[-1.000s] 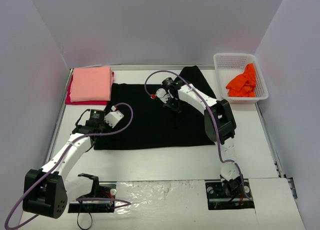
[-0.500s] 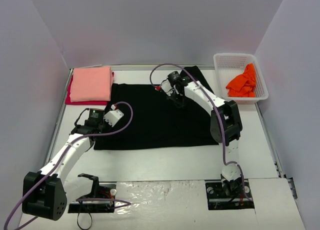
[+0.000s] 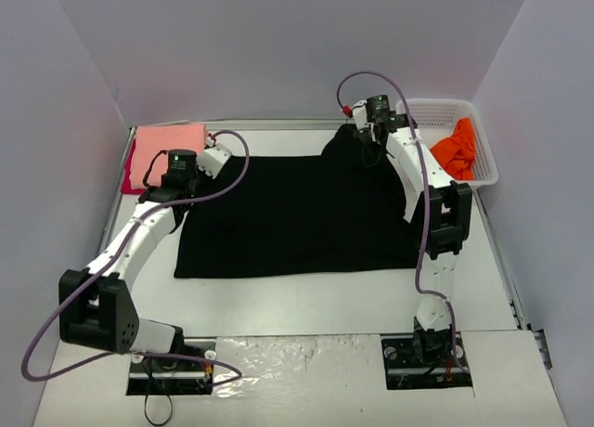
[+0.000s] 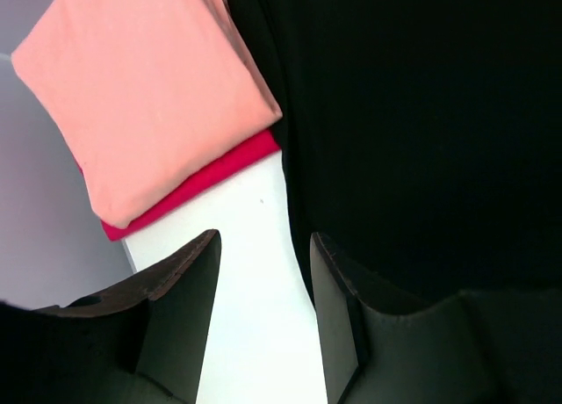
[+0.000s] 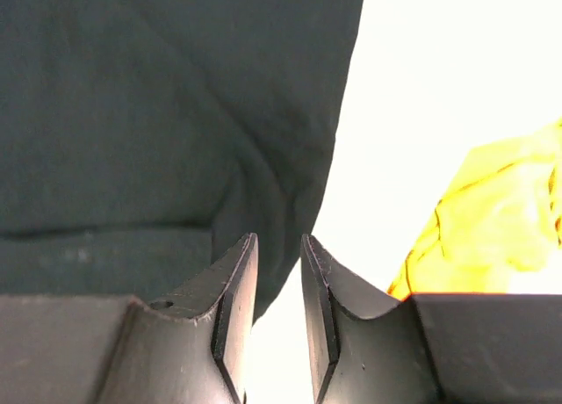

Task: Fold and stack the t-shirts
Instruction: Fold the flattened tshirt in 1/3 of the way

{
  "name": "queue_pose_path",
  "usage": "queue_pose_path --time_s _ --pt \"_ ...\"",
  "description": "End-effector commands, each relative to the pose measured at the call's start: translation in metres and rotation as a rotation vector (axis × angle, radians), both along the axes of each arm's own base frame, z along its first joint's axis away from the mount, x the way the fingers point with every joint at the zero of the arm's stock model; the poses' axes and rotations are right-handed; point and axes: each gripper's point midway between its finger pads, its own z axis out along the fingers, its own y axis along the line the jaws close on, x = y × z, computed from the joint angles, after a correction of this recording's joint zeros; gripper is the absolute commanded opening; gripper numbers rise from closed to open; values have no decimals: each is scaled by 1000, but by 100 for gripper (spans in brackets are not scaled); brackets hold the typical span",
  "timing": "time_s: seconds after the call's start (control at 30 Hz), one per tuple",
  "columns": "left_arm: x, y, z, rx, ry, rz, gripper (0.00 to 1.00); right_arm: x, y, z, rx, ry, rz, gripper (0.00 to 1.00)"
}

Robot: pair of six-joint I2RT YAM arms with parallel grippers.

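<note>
Grippers relocated to far corners of black t-shirt (image 3: 297, 213): left gripper (image 4: 263, 246) half-spread, right gripper (image 5: 278, 241) narrowly parted, both empty; corner grasp pending.

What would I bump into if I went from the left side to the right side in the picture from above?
The salmon-pink shirt → black shirt → white basket, with the orange shirt lying inside it.
</note>
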Motion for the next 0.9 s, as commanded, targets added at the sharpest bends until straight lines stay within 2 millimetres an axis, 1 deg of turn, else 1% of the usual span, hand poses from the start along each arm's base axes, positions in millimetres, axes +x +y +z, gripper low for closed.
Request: queue_pose_path --time_s 0.0,0.03,0.07,0.1,0.13,0.17,0.2,0.23,0.27,0.3,0.33,0.4,0.43,0.47,0.57,0.6,0.63,0.67,0.7,0.73,0.8,0.83,0.87 --pt "35 -6 13 -39 -40 29 44 12 9 -9 9 -2 -17 23" --pt "39 -7 11 -40 -20 34 44 15 9 -10 24 -1 -19 23" --pt "53 -10 13 -44 -15 36 44 17 9 -12 41 0 -21 23" --pt "57 -12 12 -54 -8 41 44 22 11 -16 65 5 -19 21" --pt "63 -18 10 -78 6 29 44 23 12 -19 77 9 -25 19" --pt "64 -22 8 -81 15 19 44 25 13 -24 74 14 -30 18" --pt "65 -23 6 -82 19 21 44 26 12 -33 70 28 -36 17" --pt "66 -25 2 -78 28 17 44 26 11 -38 69 37 -40 12" --pt "65 -26 1 -75 30 13 44 24 10 -44 66 50 -42 9" --pt "65 -26 0 -66 28 16 44 21 11 -55 67 77 -38 6" --pt "65 -26 0 -64 27 15 44 18 12 -61 66 92 -32 0" --pt "62 -26 -4 -60 33 11 44 13 12 -72 68 123 -26 0" --pt "61 -25 -2 -62 23 12 44 8 12 -80 66 145 -23 0" --pt "61 -25 -2 -63 18 12 44 5 17 -83 86 158 -5 0" --pt "58 -25 -7 -64 28 7 44 -1 16 -93 85 186 -6 0" --pt "54 -27 -10 -69 46 1 44 -2 16 -95 83 192 -8 0" --pt "51 -34 -13 -94 66 -36 44 -5 15 -99 81 202 -12 0" --pt "46 -38 -19 -94 95 -64 44 -7 15 -102 77 211 -9 0" --pt "42 -42 -23 -95 114 -88 41 -10 16 -103 75 217 -5 0" --pt "36 -48 -32 -90 143 -122 37 -13 15 -104 68 222 -5 0" --pt "27 -56 -41 -70 175 -172 30 -22 16 -102 60 232 3 0" --pt "22 -57 -49 -59 192 -181 28 -25 18 -101 68 237 8 0" --pt "18 -62 -55 -47 204 -199 27 -33 20 -98 76 244 17 0"
